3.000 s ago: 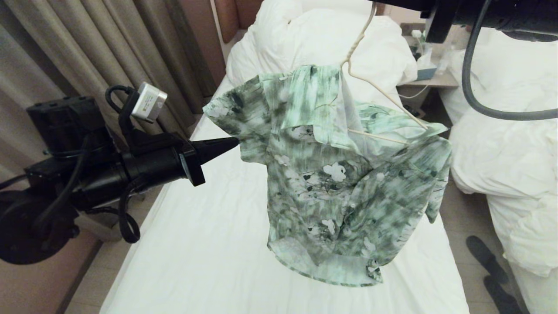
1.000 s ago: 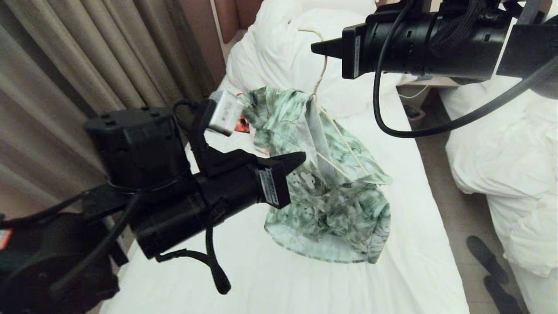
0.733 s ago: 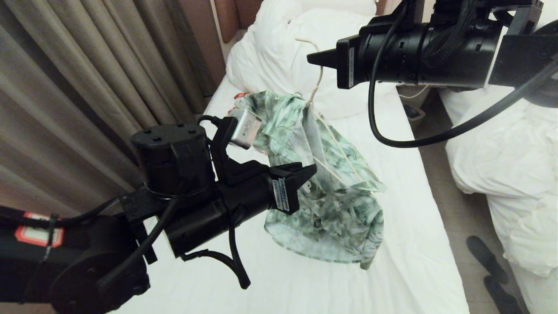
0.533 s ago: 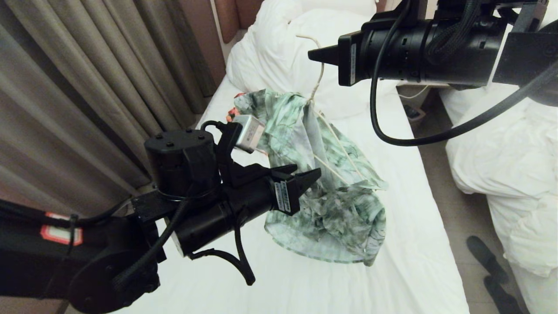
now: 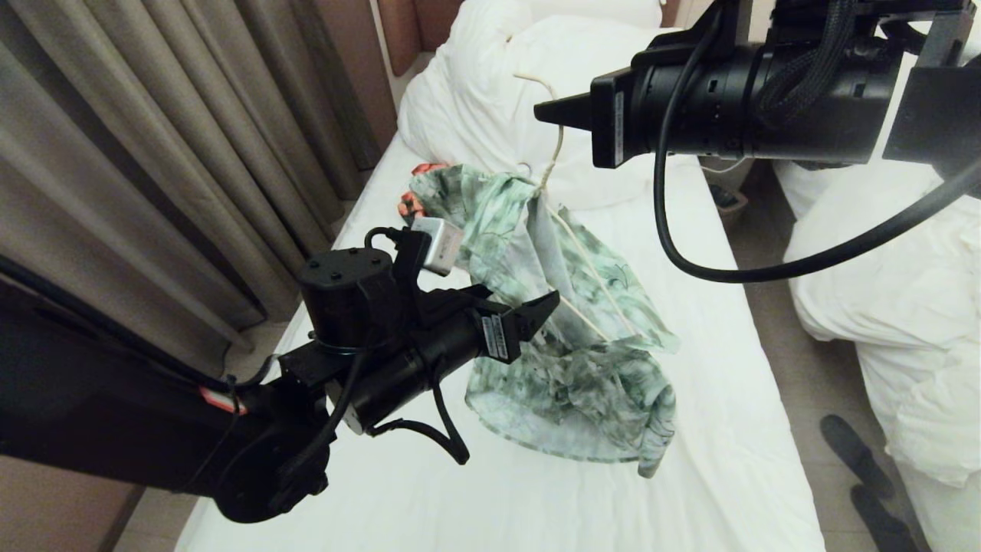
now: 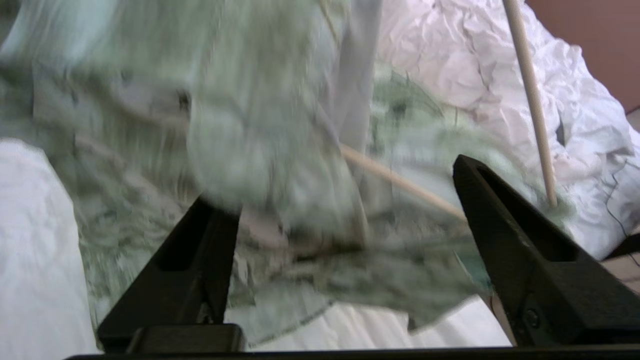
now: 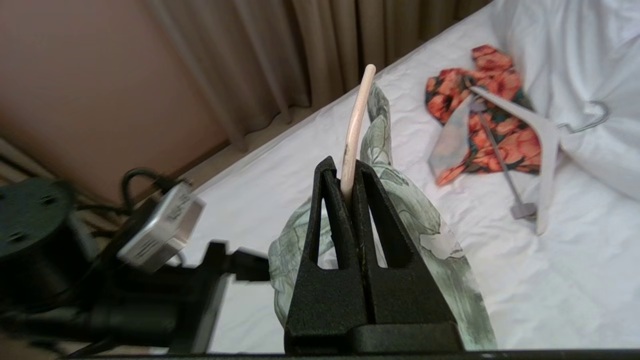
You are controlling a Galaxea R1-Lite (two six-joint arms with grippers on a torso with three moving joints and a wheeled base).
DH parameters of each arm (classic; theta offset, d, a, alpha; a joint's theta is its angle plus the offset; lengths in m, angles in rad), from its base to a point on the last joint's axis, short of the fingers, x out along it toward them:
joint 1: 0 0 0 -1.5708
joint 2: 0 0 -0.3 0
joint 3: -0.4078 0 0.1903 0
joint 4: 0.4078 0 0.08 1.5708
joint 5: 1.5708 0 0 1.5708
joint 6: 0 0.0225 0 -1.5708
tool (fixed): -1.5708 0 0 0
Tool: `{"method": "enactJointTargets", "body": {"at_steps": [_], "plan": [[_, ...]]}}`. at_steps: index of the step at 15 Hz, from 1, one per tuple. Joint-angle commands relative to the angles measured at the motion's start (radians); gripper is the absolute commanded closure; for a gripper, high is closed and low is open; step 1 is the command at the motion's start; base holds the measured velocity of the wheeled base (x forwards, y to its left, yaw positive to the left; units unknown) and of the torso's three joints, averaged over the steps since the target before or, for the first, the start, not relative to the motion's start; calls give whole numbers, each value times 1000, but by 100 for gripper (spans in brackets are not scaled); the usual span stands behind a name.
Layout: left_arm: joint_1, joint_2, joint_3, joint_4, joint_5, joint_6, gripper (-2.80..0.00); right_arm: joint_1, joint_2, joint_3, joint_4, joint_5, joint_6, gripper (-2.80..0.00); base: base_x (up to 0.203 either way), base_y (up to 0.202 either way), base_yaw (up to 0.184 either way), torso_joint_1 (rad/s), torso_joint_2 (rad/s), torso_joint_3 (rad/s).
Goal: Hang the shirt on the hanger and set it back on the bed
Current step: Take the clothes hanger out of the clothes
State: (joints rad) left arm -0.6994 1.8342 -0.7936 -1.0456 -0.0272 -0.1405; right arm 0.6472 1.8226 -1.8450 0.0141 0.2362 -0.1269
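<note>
**Left claw opening beside the shirt**

The right wrist view is showing what the head view mostly hides — an orange floral garment [image 7: 480,115] and a thick white hanger [image 7: 542,145] lying on the bed [image 5: 429,491] near the duvet [image 5: 490,84]. The right gripper [image 7: 350,187] is staying clamped on the cream hanger [image 5: 563,222], keeping it up over the mattress, with the shirt [image 5: 582,360] draped on it and its hem sagging to the sheet. The left gripper [image 5: 529,307] is sitting just beside the shirt's near edge, jaws spread wide with cloth bunched between them (blurred in its own view). A second ago those jaws were pinched shut — now they are standing apart.
</note>
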Motion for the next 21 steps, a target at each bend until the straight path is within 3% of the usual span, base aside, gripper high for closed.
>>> {"method": "enactJointTargets", "body": {"at_steps": [1,3,4,13,21], "plan": [[11,27,-4,-27,3,-1,-280,11,-11,24,-2,2,-1,0,0,0,0,0,0,0],[14,7,-10,-34,6,-1,-280,18,-19,63,-4,2,-2,0,0,0,0,0,0,0],[10,-9,-4,-34,8,2,0,19,-19,74,-5,2,-2,0,0,0,0,0,0,0],[33,-22,-3,-36,3,12,0,20,-41,108,-3,2,-2,0,0,0,0,0,0,0],[305,-6,-160,0,-3,14,0,-11,-101,269,-3,2,-5,0,0,0,0,0,0,0]]}}
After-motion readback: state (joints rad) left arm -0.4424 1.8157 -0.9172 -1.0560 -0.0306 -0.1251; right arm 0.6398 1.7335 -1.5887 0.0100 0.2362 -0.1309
